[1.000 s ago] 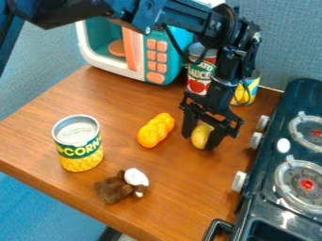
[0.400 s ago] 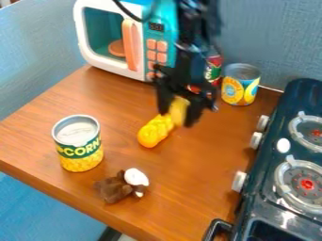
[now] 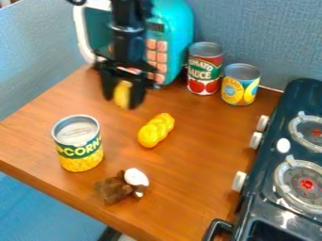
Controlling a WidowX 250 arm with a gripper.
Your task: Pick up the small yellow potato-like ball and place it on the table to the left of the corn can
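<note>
"While a brown-and-white toy (image 3: 115, 188) lies at the near part of the wooden table (image 3: 189, 197), what stands behind it?"

"A green-and-yellow can (image 3: 78, 153), with a lumpy yellow-orange piece (image 3: 155, 132) lying farther right."

"And your gripper (image 3: 123, 101)?"

"Beyond them, before the teal-and-white microwave (image 3: 179, 28), my two fingers are clamped on a yellow oblong (image 3: 122, 92)."

"To the microwave's right?"

"A red-and-green can (image 3: 204, 70) beside a yellow-and-blue can (image 3: 239, 87), both upright."

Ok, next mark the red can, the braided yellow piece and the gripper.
Red can (image 3: 204, 74), camera view: front label.
Braided yellow piece (image 3: 156, 130), camera view: its upper side.
Gripper (image 3: 123, 97), camera view: midway between its fingertips.
</note>
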